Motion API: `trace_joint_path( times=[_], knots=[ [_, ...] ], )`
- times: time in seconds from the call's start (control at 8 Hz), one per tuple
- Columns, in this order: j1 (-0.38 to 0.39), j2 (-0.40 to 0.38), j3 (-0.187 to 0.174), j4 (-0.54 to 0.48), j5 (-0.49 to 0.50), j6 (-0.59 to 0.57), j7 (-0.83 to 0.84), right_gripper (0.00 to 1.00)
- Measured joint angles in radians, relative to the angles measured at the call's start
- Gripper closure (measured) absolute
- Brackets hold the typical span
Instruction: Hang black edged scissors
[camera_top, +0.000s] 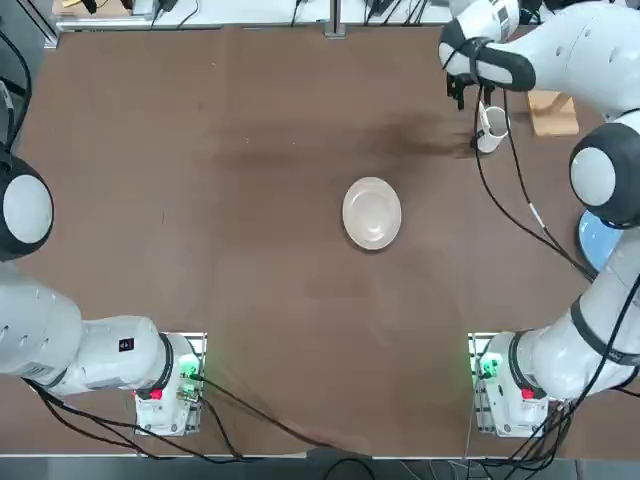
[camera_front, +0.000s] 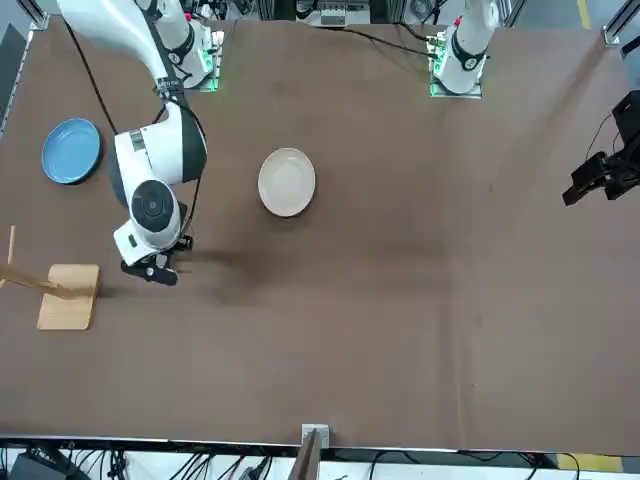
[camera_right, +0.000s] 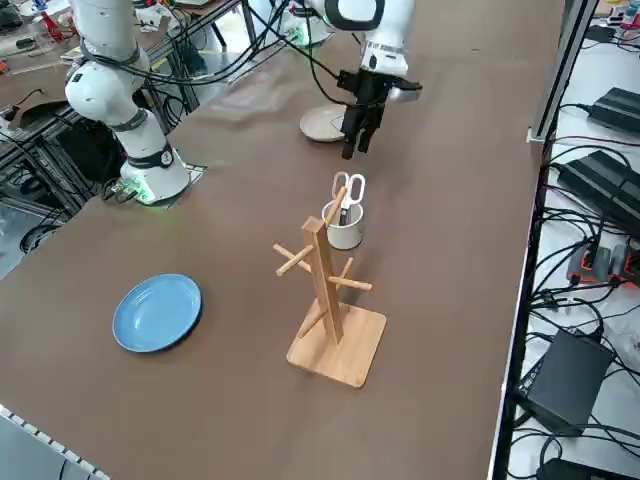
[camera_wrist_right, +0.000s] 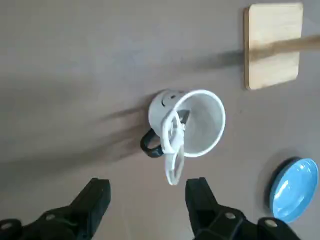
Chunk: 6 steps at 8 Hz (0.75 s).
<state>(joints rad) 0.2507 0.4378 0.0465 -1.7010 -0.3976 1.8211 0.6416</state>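
The right gripper (camera_wrist_right: 148, 192) is up above the table (camera_top: 270, 300), its two fingers spread apart with nothing between them, and that gap looks meant to straddle a handle. Just beyond the fingertips in the wrist view, there are the scissors (camera_right: 350, 196), standing in the white mug (camera_right: 344, 228), blades down inside, both finger loops poking up over the rim, so the mug is serving as a stand that offers the loops for grasping. Beside the mug we have the wooden peg rack (camera_right: 320, 268), upright on its flat base, pegs sticking out where a loop could slip on; that's surely the goal. Further off, a blue plate (camera_right: 157, 313) and a white dish (camera_front: 287, 182) sit apart, likely playing no part. Next comes a careful descent, I'd judge, gripping one loop and leaving the other free; bump that rim and the mug could tip.
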Motion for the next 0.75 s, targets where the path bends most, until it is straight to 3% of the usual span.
trace_joint_path(
  times=[0.38, 0.75],
  knots=[
    [-0.004, -0.001, -0.014, -0.063, -0.086, 0.004, 0.010, 0.10],
    [-0.004, -0.002, -0.015, -0.075, -0.094, 0.011, 0.010, 0.25]
  ],
)
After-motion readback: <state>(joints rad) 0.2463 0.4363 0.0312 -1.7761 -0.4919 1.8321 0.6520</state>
